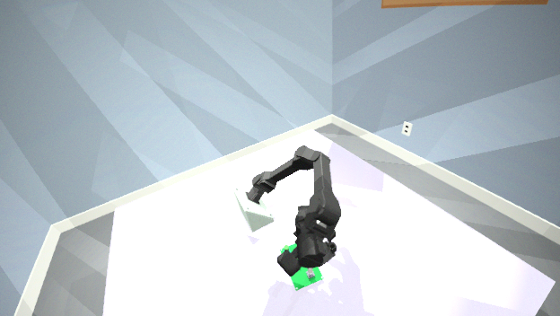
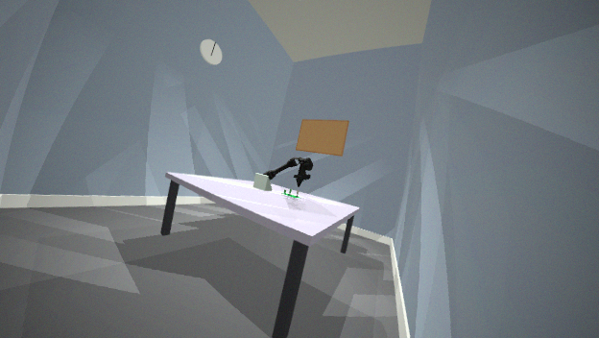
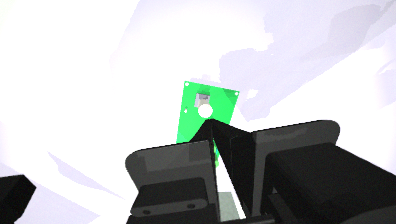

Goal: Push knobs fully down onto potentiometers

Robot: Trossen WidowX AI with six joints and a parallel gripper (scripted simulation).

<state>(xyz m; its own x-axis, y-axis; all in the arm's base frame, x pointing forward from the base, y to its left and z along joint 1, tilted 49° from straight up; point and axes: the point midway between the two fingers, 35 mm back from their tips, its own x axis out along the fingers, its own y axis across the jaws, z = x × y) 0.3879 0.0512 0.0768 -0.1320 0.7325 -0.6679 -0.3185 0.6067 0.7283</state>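
Above the green circuit board [image 3: 207, 117] on the table [image 2: 307, 226], the gripper [image 3: 212, 122] has its fingers fully together, holding nothing, tips just short of the far white knob [image 3: 205, 110]. Judged from this, that knob remains to be pressed. The near potentiometer is hidden behind the fingers, so its knob's seating cannot be confirmed.
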